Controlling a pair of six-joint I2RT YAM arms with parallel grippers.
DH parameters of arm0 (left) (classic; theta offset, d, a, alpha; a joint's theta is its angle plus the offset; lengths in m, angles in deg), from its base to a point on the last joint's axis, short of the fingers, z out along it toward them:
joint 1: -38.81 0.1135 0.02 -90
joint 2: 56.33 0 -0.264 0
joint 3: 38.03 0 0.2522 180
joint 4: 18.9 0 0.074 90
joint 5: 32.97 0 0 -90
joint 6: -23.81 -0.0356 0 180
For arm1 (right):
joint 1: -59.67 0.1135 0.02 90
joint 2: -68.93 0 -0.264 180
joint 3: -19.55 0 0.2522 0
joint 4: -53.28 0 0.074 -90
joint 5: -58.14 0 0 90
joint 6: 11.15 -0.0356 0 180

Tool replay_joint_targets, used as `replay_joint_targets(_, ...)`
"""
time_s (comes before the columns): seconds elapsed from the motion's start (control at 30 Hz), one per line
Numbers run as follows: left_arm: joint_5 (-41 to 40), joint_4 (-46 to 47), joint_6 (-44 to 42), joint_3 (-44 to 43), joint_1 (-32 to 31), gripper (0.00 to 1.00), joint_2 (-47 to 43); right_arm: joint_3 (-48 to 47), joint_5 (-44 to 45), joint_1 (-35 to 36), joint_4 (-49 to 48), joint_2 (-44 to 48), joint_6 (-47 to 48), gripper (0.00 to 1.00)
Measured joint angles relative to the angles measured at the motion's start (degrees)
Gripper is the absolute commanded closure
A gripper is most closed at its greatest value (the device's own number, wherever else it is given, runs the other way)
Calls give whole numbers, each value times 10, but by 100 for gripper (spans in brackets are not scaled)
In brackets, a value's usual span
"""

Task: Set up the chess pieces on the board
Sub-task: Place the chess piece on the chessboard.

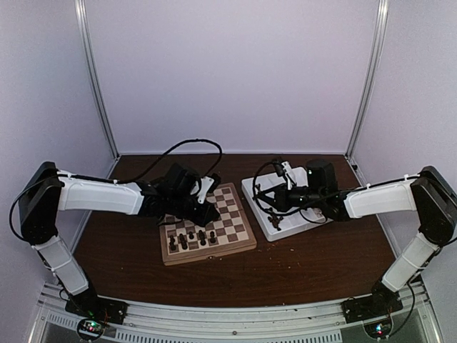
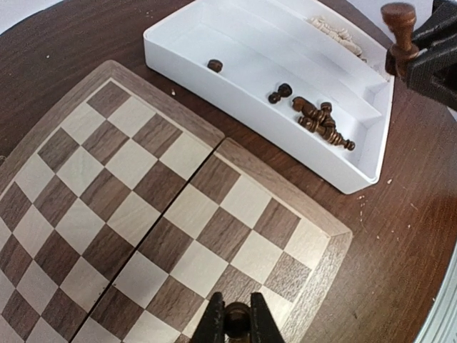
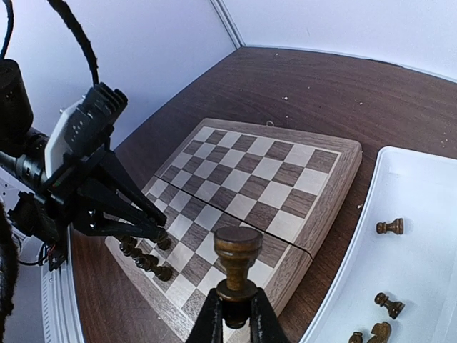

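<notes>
Your left arm (image 1: 100, 194) and right arm (image 1: 378, 200) wear white shells between black joints. Black cables (image 1: 194, 141) loop behind each wrist, and the fingers (image 3: 205, 321) ahead are slim black wedges.

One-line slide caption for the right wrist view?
Right gripper shut on an upright dark brown wooden chess piece, with the checkered wooden board and white tray beyond.
</notes>
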State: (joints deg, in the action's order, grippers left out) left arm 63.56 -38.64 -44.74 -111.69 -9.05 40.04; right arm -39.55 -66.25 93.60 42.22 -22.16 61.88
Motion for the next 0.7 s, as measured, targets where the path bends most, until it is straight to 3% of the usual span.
replay_joint_targets(0.7,-17,2,-15,23,0,100,23,0,2,-3,-7,0,-12,100)
